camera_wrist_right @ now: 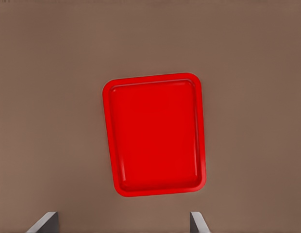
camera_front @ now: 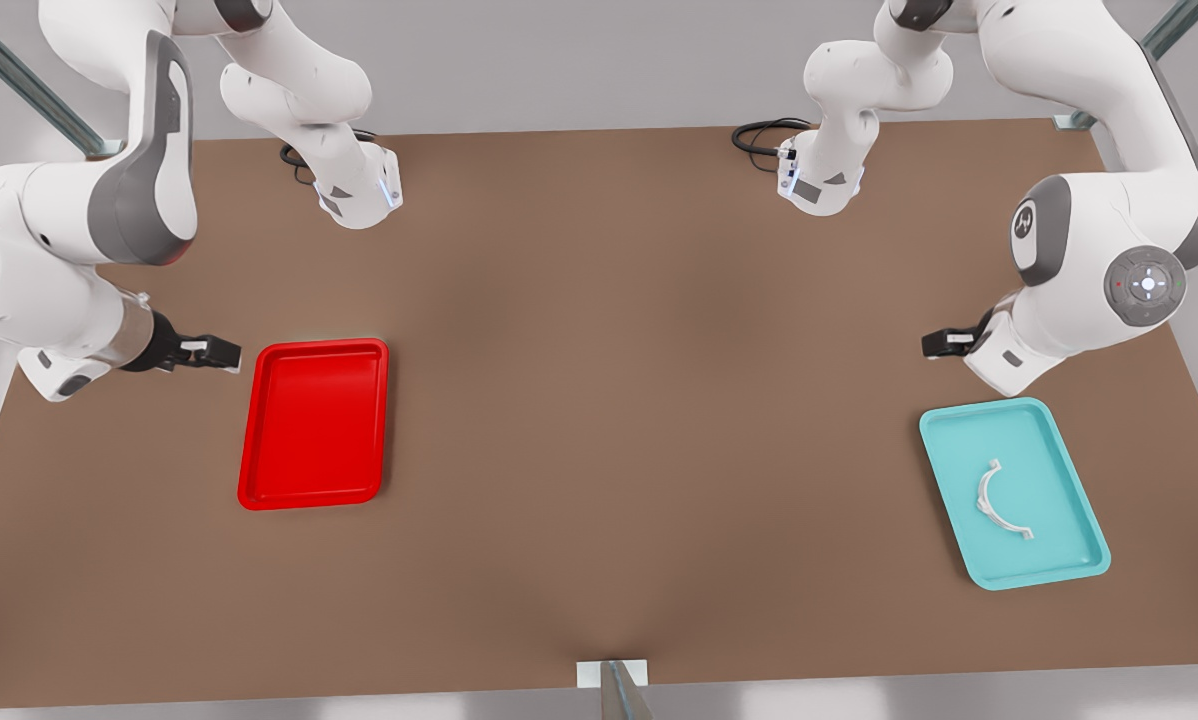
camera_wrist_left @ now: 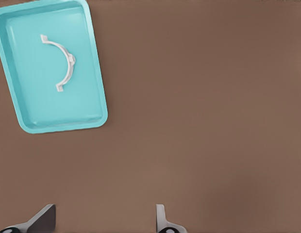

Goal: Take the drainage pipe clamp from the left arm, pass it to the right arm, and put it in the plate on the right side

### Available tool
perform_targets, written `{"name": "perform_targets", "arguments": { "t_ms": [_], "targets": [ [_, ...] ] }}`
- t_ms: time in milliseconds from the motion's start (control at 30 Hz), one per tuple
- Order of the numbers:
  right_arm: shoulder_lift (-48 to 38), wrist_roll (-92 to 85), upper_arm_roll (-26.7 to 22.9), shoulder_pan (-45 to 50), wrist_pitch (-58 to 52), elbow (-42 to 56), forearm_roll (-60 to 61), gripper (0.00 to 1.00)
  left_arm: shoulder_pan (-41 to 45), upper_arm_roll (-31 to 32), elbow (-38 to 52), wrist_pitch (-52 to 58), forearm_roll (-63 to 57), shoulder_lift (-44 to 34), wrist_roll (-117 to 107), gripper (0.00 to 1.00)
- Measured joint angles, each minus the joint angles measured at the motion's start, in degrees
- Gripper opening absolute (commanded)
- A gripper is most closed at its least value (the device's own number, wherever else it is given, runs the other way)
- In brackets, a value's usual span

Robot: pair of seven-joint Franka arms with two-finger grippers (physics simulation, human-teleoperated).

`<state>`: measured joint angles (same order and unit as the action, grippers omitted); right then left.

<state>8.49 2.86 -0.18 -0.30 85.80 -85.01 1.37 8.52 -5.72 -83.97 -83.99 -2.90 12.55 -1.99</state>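
The drainage pipe clamp [camera_front: 983, 503], a thin white half-ring with end tabs, lies inside a teal tray [camera_front: 1054, 455] at the front view's right. My left gripper [camera_front: 934, 344] hovers just behind that tray, open and holding nothing. The left wrist view has the clamp [camera_wrist_left: 70, 62] in the teal tray [camera_wrist_left: 34, 99], well away from the open left gripper [camera_wrist_left: 104, 216]. At the front view's left, the bare red plate [camera_front: 314, 425] lies flat on the table. My right gripper [camera_front: 221, 352] hangs open beside the plate's far corner. Seen from the right wrist, the plate [camera_wrist_right: 155, 136] lies ahead of the open right gripper [camera_wrist_right: 122, 221].
A brown table [camera_front: 619, 400] carries both trays far apart. The two arm bases [camera_front: 359, 190] [camera_front: 819, 180] with black cables stand at the back edge. A metal post [camera_front: 617, 690] rises at the middle of the front edge.
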Motion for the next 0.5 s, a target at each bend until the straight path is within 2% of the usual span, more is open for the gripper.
{"name": "perform_targets", "arguments": {
  "t_ms": [67, 133, 233, 300, 400, 500],
  "targets": [
    [0.1, 0.1, 0.0, -0.1, 0.2, 0.0, 0.0, 1.0, 0.0, -0.1, 0.2, -0.3, 0.0, 0.4, 0.2, 1.0],
    [0.2, 0.1, -0.1, -0.1, 0.4, 0.0, 0.1, 1.0, -1.4, -0.4, 3.5, -1.1, 0.0, 4.6, 0.3, 1.0],
    [0.2, 0.2, -0.1, -0.2, 0.6, 0.0, 0.1, 1.0, -8.2, -0.6, 18.8, -3.9, 0.2, 21.4, 0.4, 1.0],
    [0.3, 0.3, -0.1, -0.2, 0.6, -0.1, 0.2, 1.0, -11.7, -0.9, 24.5, -7.7, 1.2, 30.5, 0.1, 1.0],
    [0.2, 0.3, -0.1, -0.1, 0.7, -0.6, 0.2, 1.0, -15.7, -1.3, 25.6, -15.6, 2.9, 38.0, -2.1, 1.0],
    [0.3, 0.4, 0.0, -0.1, 0.7, -0.8, 0.2, 1.0, -17.0, -1.4, 23.3, -23.7, 3.8, 40.5, -6.9, 1.0]
  ]
}}
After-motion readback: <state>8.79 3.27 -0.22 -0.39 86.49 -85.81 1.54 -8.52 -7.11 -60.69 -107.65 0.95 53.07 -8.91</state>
